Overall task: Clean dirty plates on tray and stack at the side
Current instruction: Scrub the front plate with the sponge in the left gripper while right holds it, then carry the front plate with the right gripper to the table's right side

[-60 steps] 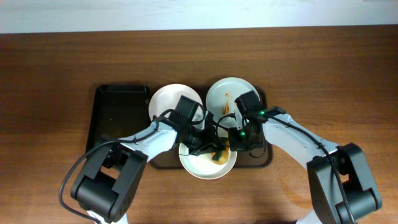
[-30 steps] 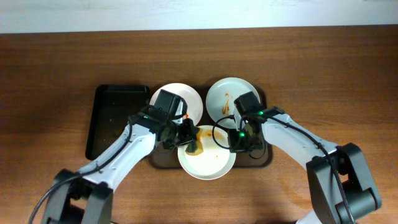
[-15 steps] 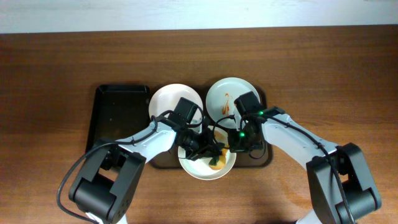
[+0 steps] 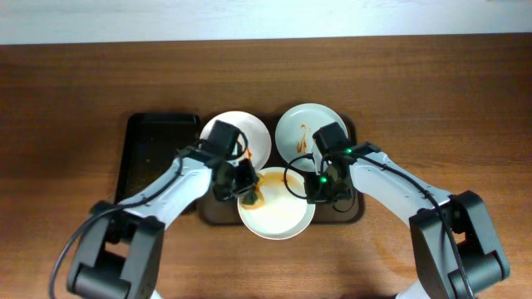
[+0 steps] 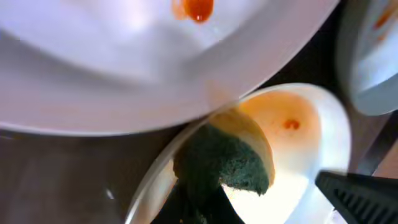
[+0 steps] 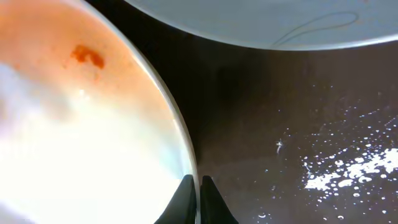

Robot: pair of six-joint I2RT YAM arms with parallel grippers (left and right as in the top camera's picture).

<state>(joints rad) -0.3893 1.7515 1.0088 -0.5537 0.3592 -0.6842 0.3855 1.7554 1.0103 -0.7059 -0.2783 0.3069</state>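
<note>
Three white plates lie on the dark brown tray (image 4: pixel 353 214). The front plate (image 4: pixel 278 214) is smeared orange; it also shows in the left wrist view (image 5: pixel 298 149) and the right wrist view (image 6: pixel 74 137). My left gripper (image 4: pixel 249 193) is shut on a green and yellow sponge (image 5: pixel 227 158) pressed on that plate's upper left part. My right gripper (image 6: pixel 198 193) is shut on the plate's right rim. The back left plate (image 4: pixel 249 133) has a red drop (image 5: pixel 198 9). The back right plate (image 4: pixel 306 129) has sauce streaks.
A smaller black tray (image 4: pixel 154 162) lies left of the brown tray. White specks of wet residue (image 6: pixel 336 171) dot the brown tray floor in the right wrist view. Bare wooden table (image 4: pixel 432 91) surrounds the trays.
My left gripper has swept the sponge back and forth over the front plate, now from its lower middle to the upper left. My right gripper has kept its hold on the rim.
</note>
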